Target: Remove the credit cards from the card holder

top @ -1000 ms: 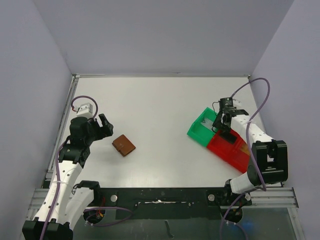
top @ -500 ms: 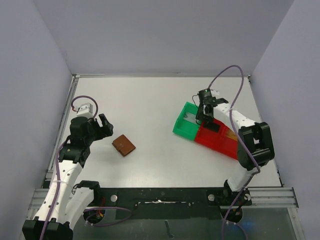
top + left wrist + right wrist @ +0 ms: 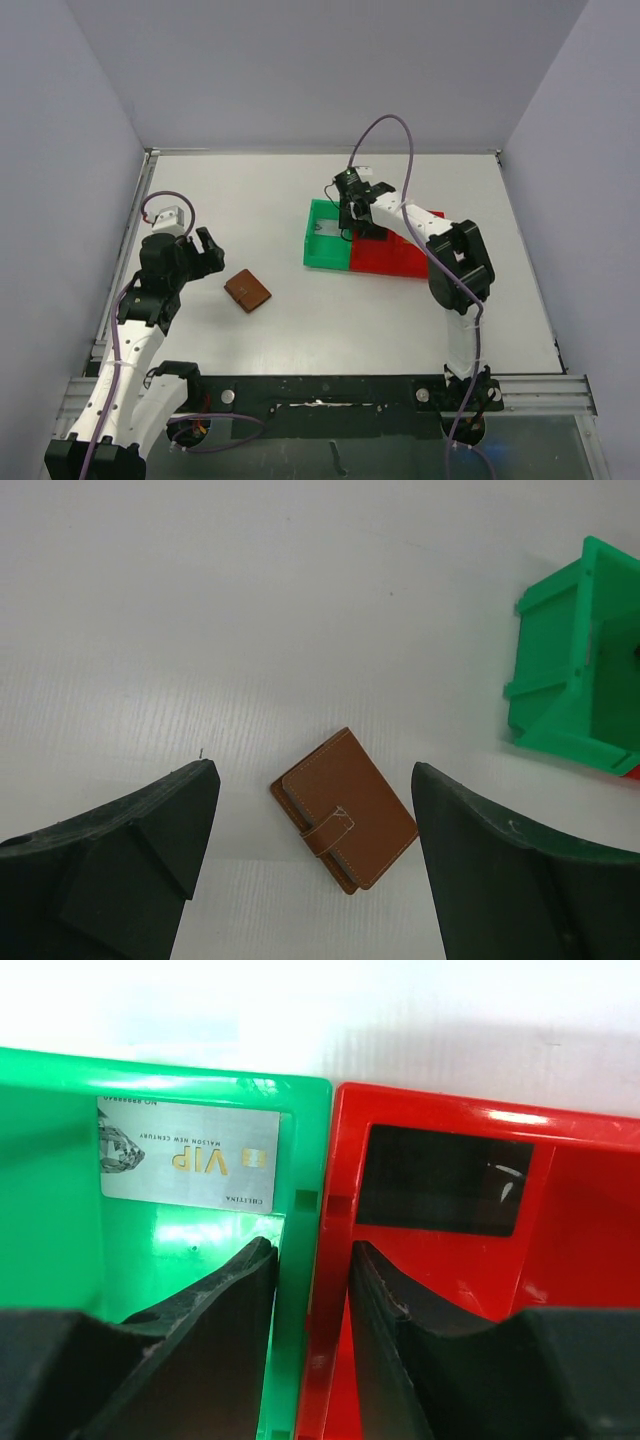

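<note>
The brown card holder lies closed on the table, its tab strap fastened. My left gripper hovers just left of it, open, the card holder lying between and beyond its fingertips. My right gripper is shut on the two touching walls of the green tray and the red tray, one finger inside each. A pale grey credit card lies in the green tray. A black card lies in the red tray.
The green tray and red tray stand side by side near the table's middle, right of the card holder. The green tray's corner shows in the left wrist view. Walls enclose the table on three sides.
My right arm has dragged both trays leftwards from the table's right side towards its middle, keeping its grip on their walls. The left arm and card holder have not moved.
</note>
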Motion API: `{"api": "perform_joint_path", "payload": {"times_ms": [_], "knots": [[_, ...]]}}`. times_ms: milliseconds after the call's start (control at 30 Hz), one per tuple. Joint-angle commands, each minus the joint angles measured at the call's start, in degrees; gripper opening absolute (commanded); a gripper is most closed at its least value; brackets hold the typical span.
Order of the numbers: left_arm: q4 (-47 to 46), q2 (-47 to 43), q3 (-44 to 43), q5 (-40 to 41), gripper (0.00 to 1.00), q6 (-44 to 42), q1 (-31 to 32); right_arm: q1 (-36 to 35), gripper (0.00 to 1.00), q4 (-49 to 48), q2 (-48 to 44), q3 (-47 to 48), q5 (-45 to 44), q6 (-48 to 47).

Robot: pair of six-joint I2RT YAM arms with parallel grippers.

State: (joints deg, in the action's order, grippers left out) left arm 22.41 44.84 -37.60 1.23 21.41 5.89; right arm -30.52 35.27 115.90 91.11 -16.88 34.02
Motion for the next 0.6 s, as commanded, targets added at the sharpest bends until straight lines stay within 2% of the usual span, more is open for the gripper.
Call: {"api": "perform_joint_path", "payload": {"times_ms": [0,567], "knots": [[-2.72,-1.51,-0.85,1.91,0.77,0.21,-0.18,-1.23,0.35,0.66,1.97,5.51,0.84,-0.97],[-2.97,-2.21,-0.72,2.63,0.77,0.30,-0.44,-3.99,0.37,1.98,5.57,13.28,3.65,-0.89]]}}
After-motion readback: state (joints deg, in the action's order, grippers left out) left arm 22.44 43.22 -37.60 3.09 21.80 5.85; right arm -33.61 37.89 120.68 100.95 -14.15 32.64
